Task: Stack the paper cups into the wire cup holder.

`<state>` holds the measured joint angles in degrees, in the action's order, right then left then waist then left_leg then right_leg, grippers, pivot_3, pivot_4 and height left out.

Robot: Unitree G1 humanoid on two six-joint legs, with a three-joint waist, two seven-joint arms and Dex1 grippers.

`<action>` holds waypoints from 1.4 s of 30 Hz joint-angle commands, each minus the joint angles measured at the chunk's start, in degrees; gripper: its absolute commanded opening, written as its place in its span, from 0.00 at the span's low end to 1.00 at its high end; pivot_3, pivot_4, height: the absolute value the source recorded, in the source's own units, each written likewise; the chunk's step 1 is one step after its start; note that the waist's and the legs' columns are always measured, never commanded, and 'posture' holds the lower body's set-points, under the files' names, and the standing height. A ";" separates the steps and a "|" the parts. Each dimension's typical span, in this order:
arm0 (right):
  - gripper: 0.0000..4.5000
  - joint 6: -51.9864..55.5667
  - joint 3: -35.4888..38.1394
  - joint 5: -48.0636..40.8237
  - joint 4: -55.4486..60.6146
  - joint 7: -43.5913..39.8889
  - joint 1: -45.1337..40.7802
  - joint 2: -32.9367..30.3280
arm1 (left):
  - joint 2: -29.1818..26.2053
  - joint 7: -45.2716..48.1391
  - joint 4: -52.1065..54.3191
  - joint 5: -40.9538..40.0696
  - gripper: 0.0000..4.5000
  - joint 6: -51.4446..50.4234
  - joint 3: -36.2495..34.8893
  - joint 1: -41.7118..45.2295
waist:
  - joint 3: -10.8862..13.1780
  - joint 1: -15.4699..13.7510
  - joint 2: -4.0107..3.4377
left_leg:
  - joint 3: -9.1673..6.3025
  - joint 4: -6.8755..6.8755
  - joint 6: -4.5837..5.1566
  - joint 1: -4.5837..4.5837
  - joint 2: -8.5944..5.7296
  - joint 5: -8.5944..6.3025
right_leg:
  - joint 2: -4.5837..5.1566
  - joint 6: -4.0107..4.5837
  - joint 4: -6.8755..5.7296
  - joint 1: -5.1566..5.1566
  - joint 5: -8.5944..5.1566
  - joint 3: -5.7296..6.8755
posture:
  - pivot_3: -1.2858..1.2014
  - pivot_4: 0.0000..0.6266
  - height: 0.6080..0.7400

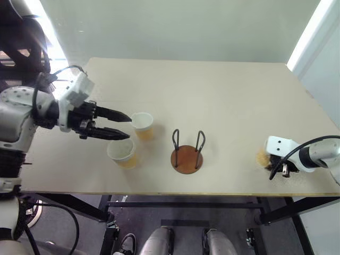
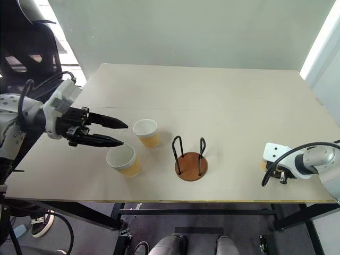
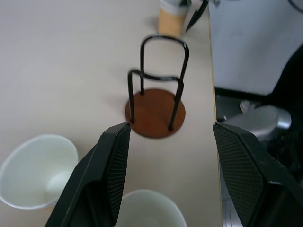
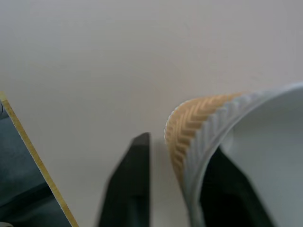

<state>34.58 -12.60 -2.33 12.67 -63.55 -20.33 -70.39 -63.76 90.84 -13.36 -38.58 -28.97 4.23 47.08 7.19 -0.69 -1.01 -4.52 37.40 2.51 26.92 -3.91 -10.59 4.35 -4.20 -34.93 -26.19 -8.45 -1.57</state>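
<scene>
So the round reddish-brown wire cup holder with two black wire loops (image 1: 186,153) stands upright near the front edge of the pale beige tabletop (image 1: 212,90), nothing in it. Two yellow-tan paper cups with white insides sit upright to its left: one (image 1: 143,126) a bit farther back, the other (image 1: 123,153) nearer the front edge. The left gripper (image 1: 123,127) hovers just left of those two cups, black fingers spread apart and holding nothing. Well off to the holder's right, the right gripper (image 4: 177,182) has one finger inside and one outside the wall of a third paper cup (image 4: 246,142), not yet pinching it.
</scene>
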 commanded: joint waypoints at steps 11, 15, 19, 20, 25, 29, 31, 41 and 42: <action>0.01 -1.86 0.94 2.43 -1.77 -2.82 -2.68 0.35 | 2.95 -0.41 4.26 -9.37 0.66 -8.68 -14.80 -1.24 | 0.00 0.02 0.00 | 0.00 0.00 -0.03 -0.06 0.00 0.07 | 0.00 0.05 -0.03 0.02 0.04 0.01 | 0.52 0.24 1.00; 0.01 -1.97 2.51 1.64 -1.09 -3.95 -3.42 -0.50 | 3.26 -0.78 4.94 -9.41 0.66 -9.17 -16.30 -1.99 | 0.00 0.02 0.00 | 0.00 0.00 -0.02 -0.05 0.00 0.13 | 0.00 0.09 -0.02 0.04 0.06 0.01 | 0.52 0.24 1.00; 0.01 1.24 6.53 -3.15 3.93 -6.60 -8.71 -0.50 | 3.22 -1.04 4.84 -8.92 0.66 -8.65 -17.47 -3.23 | 0.01 0.18 -0.02 | 0.02 -0.02 -0.03 -0.05 0.00 0.16 | 0.00 0.14 -0.02 0.01 0.10 0.00 | 0.52 0.24 1.00; 0.01 2.23 7.22 -4.28 4.95 -7.03 -10.02 -0.24 | 3.16 -1.06 4.89 -8.74 0.66 -8.51 -17.62 -3.51 | 0.03 0.26 -0.05 | 0.02 -0.02 -0.05 -0.07 0.00 0.17 | -0.01 0.15 -0.04 0.01 0.10 0.00 | 0.52 0.24 1.00; 0.01 14.23 7.00 -14.53 11.96 -4.42 -32.05 12.40 | 0.79 0.20 3.35 -4.32 0.66 -5.18 -17.69 -9.02 | 0.02 1.52 0.01 | 0.09 -0.40 -0.16 -0.33 0.00 0.36 | -0.05 0.28 -0.03 -0.03 0.17 -0.10 | 0.52 0.24 1.00; 0.01 22.91 5.62 -19.62 13.84 -1.30 -41.06 20.54 | 0.08 0.47 3.06 -2.13 0.66 -3.32 -17.52 -10.89 | -0.06 1.33 0.26 | -0.02 -0.90 -0.33 -0.59 0.20 0.55 | -0.18 0.64 -0.07 -0.01 -0.09 0.02 | 0.52 0.24 1.00; 0.01 26.13 4.43 -21.38 14.35 0.45 -43.14 24.03 | 0.03 0.51 2.75 -1.69 0.66 -2.87 -17.71 -11.13 | -0.06 0.85 0.25 | -0.07 -0.97 -0.39 -0.59 0.21 0.52 | -0.18 0.85 -0.09 -0.02 -0.10 0.07 | 0.52 0.24 1.00; 0.01 29.80 -6.63 -20.48 14.15 5.41 -41.90 27.54 | -0.87 0.15 4.08 -2.18 0.66 -2.76 -19.48 -13.19 | -0.05 0.57 0.27 | -0.07 -1.10 -0.70 -0.51 0.20 0.64 | -0.11 1.05 -0.09 -0.21 -0.21 0.19 | 0.52 0.24 1.00; 0.01 29.83 -7.29 -20.69 14.36 5.39 -41.95 27.73 | -1.15 0.02 4.24 -2.20 0.66 -2.82 -19.79 -13.53 | -0.05 0.62 0.28 | -0.06 -1.12 -0.70 -0.51 0.20 0.64 | -0.12 1.05 -0.10 -0.23 -0.21 0.19 | 0.52 0.24 1.00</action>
<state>64.35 -19.97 -22.90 26.05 -58.72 -61.40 -42.80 -63.11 90.25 -10.86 -40.36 -32.23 -12.72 33.42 7.14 -0.07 -0.73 -4.58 36.25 1.81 26.41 -3.69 -9.95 4.22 -3.16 -35.04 -26.46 -8.66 -1.37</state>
